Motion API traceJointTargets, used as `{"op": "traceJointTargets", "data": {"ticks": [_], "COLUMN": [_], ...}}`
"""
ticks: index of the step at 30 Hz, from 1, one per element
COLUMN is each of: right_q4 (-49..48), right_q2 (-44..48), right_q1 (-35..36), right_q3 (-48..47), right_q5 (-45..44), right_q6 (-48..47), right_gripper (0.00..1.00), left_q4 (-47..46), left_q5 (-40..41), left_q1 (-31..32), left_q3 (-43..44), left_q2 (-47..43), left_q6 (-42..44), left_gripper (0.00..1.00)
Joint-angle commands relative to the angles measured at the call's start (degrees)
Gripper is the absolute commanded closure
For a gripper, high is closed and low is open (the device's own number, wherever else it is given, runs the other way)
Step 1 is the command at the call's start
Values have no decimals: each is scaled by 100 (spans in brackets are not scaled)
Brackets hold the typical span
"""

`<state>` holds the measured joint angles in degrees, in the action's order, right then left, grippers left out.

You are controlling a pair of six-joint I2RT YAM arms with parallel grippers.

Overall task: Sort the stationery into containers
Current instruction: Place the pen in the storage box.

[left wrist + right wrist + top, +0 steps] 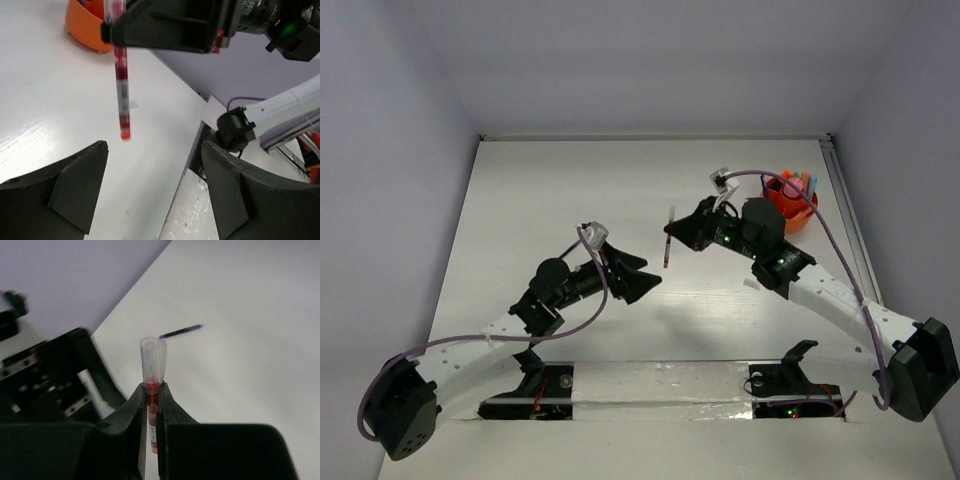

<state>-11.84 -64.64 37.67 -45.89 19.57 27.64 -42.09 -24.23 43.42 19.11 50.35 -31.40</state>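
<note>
A thin red pen [667, 240] with a clear cap hangs upright above the table, and my right gripper [682, 232] is shut on it. The right wrist view shows the red pen [152, 371] pinched between the jaws of the right gripper [152, 388], cap sticking out past the tips. My left gripper [645, 277] stands open just left of the pen, apart from it. In the left wrist view the red pen [122, 90] hangs beyond the empty left gripper [155, 152]. The orange container [792, 207] sits at the far right with several pens [805, 183] standing in it.
The orange container [87, 27] shows at the top left of the left wrist view. A thin dark purple-blue stick [180, 331] lies on the white table beyond the right gripper. The right arm [820, 290] reaches across the right side, and the arm bases stand at the near edge.
</note>
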Motion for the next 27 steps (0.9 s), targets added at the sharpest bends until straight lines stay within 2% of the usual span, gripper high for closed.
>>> {"op": "traceJointTargets", "data": {"ticks": [1,2,3,7,8,14,16,20,23,27], "right_q4": [41,84,198,86,-106,-1108,-1566,-2619,-2981,-3211], "right_q2": [224,250,303,443,452,-55,-311,-1030,-1401,-1779], "right_q1": [-444,-680,-778,-1331,-1428,-2237,-2465,-2519,-2519,-2519], "right_q3": [10,27,19,141,168,264,195,19,-60,-26], "right_q5": [-1226,-1828,-2269,-3887,-4543,-5892,-6000,-5922,-5667,-5377], "right_q6": [-206,-302,-381,-759,-917,-1794,-2033,-3166,-3763,-4099], "right_gripper": [100,100,100,100,100,100,100,100,100,100], "left_q4": [506,595,666,860,877,974,930,886,842,798], "left_q5": [611,664,709,928,1007,1131,1087,999,929,867], "left_q1": [17,17,17,17,17,17,17,17,17,17], "left_q3": [119,101,67,-188,-250,-470,-540,-567,-575,-593], "left_q2": [-446,-630,-718,-1105,-1228,-1457,-1501,-1589,-1616,-1616], "left_q6": [397,432,459,538,556,688,688,653,635,609], "left_gripper": [25,23,2,1,1,1,1,1,1,1]}}
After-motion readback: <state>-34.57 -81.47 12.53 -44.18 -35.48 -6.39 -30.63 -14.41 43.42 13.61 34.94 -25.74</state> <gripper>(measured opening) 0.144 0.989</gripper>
